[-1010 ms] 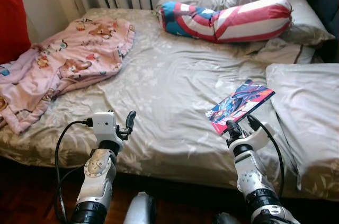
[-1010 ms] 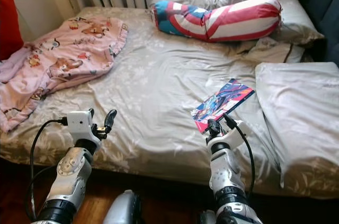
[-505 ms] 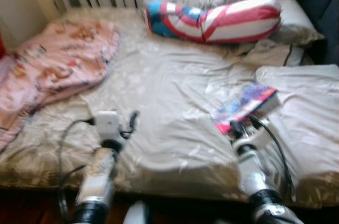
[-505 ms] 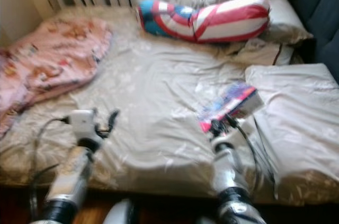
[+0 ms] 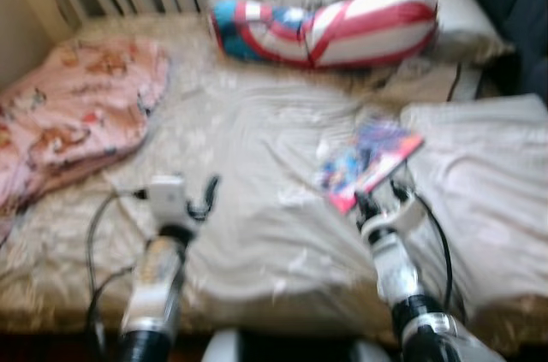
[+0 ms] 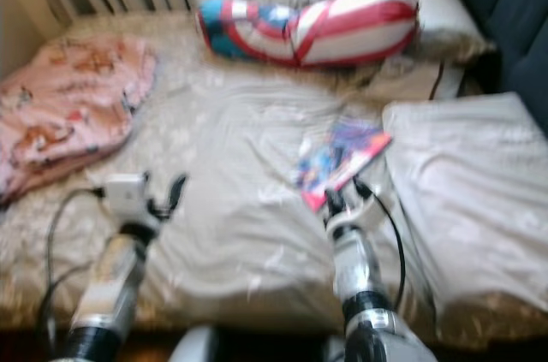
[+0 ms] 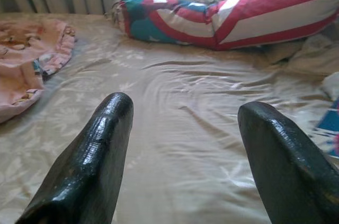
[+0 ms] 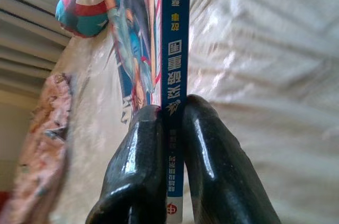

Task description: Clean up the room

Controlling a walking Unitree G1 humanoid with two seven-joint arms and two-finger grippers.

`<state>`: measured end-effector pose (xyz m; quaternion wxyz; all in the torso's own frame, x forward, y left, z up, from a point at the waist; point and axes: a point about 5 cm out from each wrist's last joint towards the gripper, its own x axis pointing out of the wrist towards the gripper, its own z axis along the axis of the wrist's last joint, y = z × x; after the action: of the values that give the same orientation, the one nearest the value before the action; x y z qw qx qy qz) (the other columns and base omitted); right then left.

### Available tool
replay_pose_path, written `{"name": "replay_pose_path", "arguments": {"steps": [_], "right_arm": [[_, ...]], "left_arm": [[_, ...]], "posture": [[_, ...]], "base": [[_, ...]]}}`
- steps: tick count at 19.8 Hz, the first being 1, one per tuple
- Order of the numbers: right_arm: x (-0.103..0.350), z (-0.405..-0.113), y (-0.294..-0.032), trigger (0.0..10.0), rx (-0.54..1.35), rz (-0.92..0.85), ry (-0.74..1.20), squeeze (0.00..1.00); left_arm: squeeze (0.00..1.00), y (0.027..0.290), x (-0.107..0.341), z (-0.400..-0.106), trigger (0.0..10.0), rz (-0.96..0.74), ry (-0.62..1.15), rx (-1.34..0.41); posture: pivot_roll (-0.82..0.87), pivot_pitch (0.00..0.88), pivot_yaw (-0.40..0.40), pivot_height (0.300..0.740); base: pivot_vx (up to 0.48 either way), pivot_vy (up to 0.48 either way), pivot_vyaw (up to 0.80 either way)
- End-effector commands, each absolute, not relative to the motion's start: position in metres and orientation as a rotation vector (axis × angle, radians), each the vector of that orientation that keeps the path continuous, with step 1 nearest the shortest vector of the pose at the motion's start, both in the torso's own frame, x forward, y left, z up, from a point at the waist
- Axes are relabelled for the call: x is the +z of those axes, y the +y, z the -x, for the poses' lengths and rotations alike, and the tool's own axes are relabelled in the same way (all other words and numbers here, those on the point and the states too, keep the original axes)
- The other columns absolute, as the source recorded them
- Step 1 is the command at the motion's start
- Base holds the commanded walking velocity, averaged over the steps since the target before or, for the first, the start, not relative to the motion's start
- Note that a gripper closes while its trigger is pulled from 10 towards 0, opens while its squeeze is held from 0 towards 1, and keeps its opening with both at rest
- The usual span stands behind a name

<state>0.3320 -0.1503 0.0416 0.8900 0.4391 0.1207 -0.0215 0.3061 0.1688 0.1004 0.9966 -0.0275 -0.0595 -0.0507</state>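
Cam has swung toward the robot's right & tipped since 1 s ago: the red thing at the left edge is gone from frame, the pink blanket (image 5: 73, 114) sits hard against the left side, and head views have gone blurry. The book (image 5: 368, 161), already held up off the bed (image 5: 257, 208) 1 s ago w/ right gripper (image 5: 377, 199) at its near corner, is still pinched by that corner between the jaws & its far end looks raised off the sheet, spine edge-on in wrist view. Left gripper (image 7: 180, 144) unchanged rel. to its arm, jaws spread wide.
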Motion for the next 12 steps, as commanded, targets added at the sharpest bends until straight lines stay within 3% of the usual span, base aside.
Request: {"name": "replay_pose_path", "arguments": {"steps": [1,3,8,12], "right_arm": [[0.055,-0.342,-0.143,10.0,-0.007,-0.984,0.198,0.00],[0.057,-0.346,-0.137,10.0,-0.029,-1.145,0.181,0.00],[0.065,-0.351,-0.127,10.0,0.007,-1.248,0.119,0.00],[0.054,-0.343,-0.146,10.0,-0.176,-1.376,0.027,0.00]], "left_arm": [[0.00,0.180,0.096,-0.299,10.0,0.030,-0.092,-0.081],[0.00,0.187,0.098,-0.291,10.0,0.003,-0.084,-0.090],[0.00,0.193,0.106,-0.270,10.0,-0.047,-0.073,-0.119],[0.00,0.192,0.108,-0.256,10.0,-0.065,-0.047,-0.142]], "posture": [[0.05,0.059,0.053,0.642],[0.09,0.083,0.078,0.642],[0.16,0.160,0.116,0.642],[0.22,0.223,0.135,0.642]], "base": [[0.000,0.000,0.00],[0.000,0.000,0.00],[0.000,0.000,0.00],[0.000,0.000,0.00]]}}
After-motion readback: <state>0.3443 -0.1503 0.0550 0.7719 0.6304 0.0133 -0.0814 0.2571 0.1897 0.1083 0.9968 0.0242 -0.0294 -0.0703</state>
